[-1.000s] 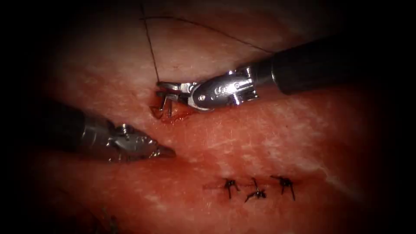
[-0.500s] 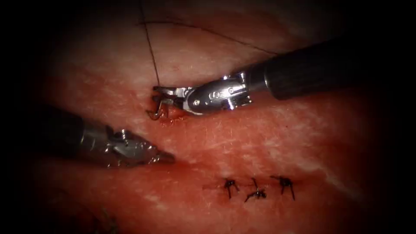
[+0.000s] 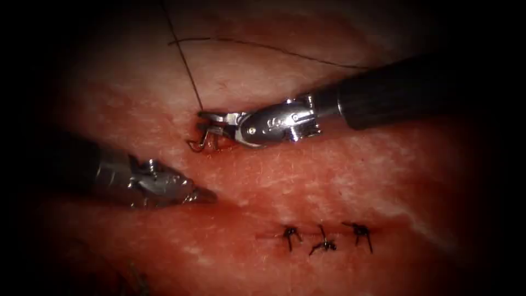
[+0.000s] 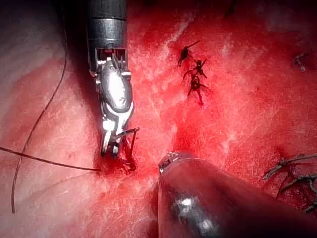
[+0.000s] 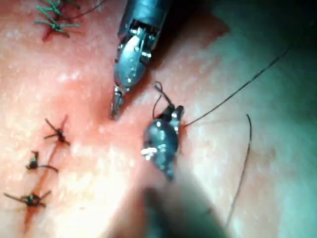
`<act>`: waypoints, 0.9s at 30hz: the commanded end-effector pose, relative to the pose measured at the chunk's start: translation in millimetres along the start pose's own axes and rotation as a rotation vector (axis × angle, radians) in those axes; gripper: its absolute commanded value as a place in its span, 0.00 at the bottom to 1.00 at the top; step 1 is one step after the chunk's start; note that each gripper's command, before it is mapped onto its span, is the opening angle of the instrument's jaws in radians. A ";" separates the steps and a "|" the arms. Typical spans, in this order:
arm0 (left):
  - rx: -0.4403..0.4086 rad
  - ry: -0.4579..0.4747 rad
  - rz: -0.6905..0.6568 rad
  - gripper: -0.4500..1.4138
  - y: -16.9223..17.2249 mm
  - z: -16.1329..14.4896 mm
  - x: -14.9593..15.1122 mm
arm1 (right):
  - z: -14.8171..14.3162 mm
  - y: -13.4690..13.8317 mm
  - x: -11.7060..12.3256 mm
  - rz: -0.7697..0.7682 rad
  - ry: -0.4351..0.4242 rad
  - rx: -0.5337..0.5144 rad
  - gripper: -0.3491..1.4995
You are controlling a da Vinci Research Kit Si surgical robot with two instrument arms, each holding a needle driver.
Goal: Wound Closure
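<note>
1. Between my left claw and my right claw lies a strip of bare tissue, open to pass.
2. The needle, by my right claw's open jaws at the cut, blocks that spot.
3. Thread crosses above.
4. Three knotted stitches stand well apart, lower right.

The right arm's shaft is reaching in from the upper right of the endoscope view, its hand sitting left of centre with the jaws parted. The left arm is lying across the lower left, its hand pointing right, jaws pressed together and gripping nothing.
</note>
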 end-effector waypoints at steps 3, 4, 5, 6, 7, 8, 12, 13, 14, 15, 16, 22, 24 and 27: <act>-0.001 -0.002 -0.001 0.00 0.5 0.9 -0.4 | 0.8 -0.9 -0.3 0.072 -0.010 0.007 0.00; -0.001 -0.002 0.000 0.00 0.5 0.9 -0.4 | 0.9 -1.0 -0.3 0.094 -0.021 0.012 0.00; -0.001 -0.002 0.000 0.00 0.4 0.9 -0.4 | 0.9 -1.0 -0.3 0.111 -0.027 0.015 0.00; -0.001 -0.002 0.000 0.00 0.4 0.9 -0.4 | 0.9 -1.0 -0.4 0.122 -0.033 0.017 0.00; -0.001 -0.002 0.000 0.00 0.4 0.9 -0.4 | 0.9 -1.1 -0.5 0.132 -0.038 0.020 0.00; -0.002 -0.002 0.000 0.00 0.3 0.9 -0.5 | 0.9 -1.2 -0.5 0.143 -0.039 0.020 0.00; -0.001 -0.002 0.001 0.00 0.4 1.0 -0.5 | 1.2 -1.3 -0.6 0.182 -0.046 0.020 0.00; 0.000 -0.002 0.001 0.00 0.4 1.0 -0.5 | 1.2 -1.3 -0.6 0.194 -0.049 0.021 0.00; 0.000 -0.002 0.001 0.00 0.3 1.0 -0.6 | 1.3 -1.3 -0.6 0.212 -0.050 0.020 0.00; 0.000 -0.002 0.001 0.00 0.3 1.1 -0.6 | 1.3 -1.3 -0.6 0.235 -0.050 0.020 0.00; 0.001 -0.002 0.002 0.00 0.3 1.1 -0.6 | 1.3 -1.3 -0.6 0.253 -0.051 0.020 0.00; 0.003 -0.001 0.003 0.00 0.2 1.4 -0.8 | 1.2 -0.6 -0.5 0.359 -0.062 0.015 0.00; 0.004 -0.001 0.003 0.00 0.2 1.5 -0.8 | 1.2 -0.3 -0.3 0.386 -0.060 0.012 0.00; 0.006 0.000 0.005 0.00 0.1 1.7 -1.0 | 1.1 0.1 -0.1 0.420 -0.061 0.011 0.00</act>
